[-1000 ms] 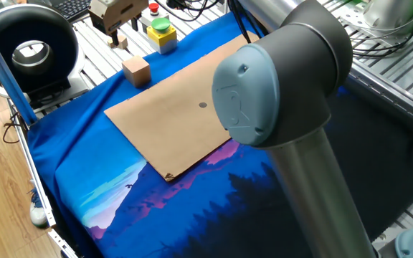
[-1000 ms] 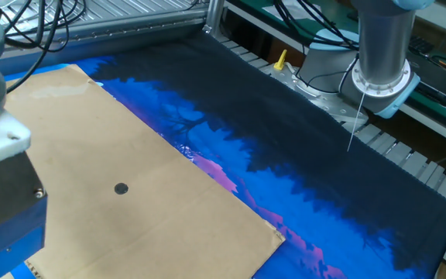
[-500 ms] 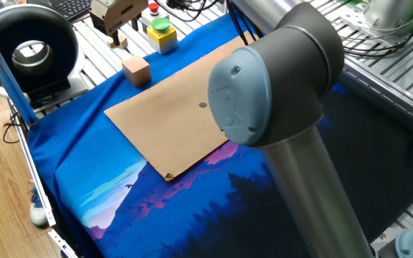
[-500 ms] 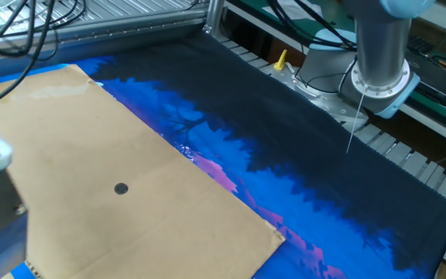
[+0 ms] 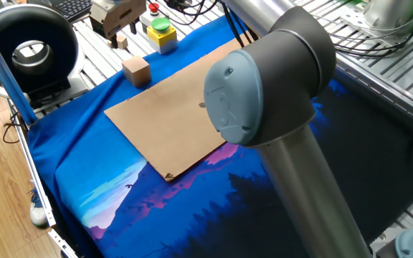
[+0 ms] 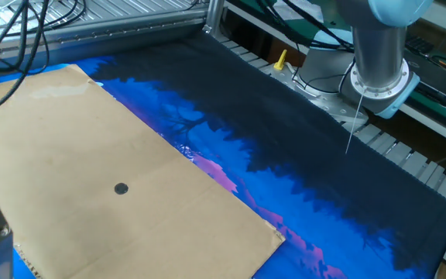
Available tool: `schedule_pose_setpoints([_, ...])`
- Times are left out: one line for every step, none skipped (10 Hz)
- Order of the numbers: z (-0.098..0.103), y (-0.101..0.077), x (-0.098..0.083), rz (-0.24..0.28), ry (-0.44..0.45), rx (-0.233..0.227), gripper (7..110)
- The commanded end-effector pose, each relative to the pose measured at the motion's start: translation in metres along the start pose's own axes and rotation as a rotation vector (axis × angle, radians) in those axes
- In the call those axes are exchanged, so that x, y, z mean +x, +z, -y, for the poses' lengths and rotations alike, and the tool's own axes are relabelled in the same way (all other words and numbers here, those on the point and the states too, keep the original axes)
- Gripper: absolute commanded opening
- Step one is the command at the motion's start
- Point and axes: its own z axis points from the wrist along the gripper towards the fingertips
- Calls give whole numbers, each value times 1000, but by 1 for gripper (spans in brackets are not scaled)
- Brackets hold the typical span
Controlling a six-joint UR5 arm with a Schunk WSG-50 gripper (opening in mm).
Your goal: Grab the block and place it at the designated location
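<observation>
The block (image 5: 136,71) sits free on the blue cloth (image 5: 70,154), just off the board's (image 5: 163,129) far corner, well apart from the dot (image 6: 121,188). The gripper (image 5: 118,16) hangs beyond it, jaws spread and empty, likely lining up for the grab.

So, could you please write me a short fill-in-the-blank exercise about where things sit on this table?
1. The wooden block rests on the ____ cloth, just off the board's corner.
2. The dark dot lies at the centre of the brown ____.
3. The gripper hovers past the block, holding ____.
4. The yellow box carries a ____ button on top.

Missing words: blue; board; nothing; green
</observation>
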Motion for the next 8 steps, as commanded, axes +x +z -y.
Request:
schedule_pose_setpoints([-5,16,-1,9,11,-15,66])
schedule_pose_setpoints([-4,22,-1,16,8,-9,66])
schedule_pose_setpoints([-3,25,1,18,1,-4,66])
schedule_pose_setpoints([-1,25,2,21,-4,-3,66])
schedule_pose_setpoints([0,24,4,20,-9,0,66])
schedule_pose_setpoints([1,23,6,17,-10,1,66])
schedule_pose_setpoints([2,23,7,14,-9,0,66])
schedule_pose_setpoints([4,26,9,15,-9,2,66])
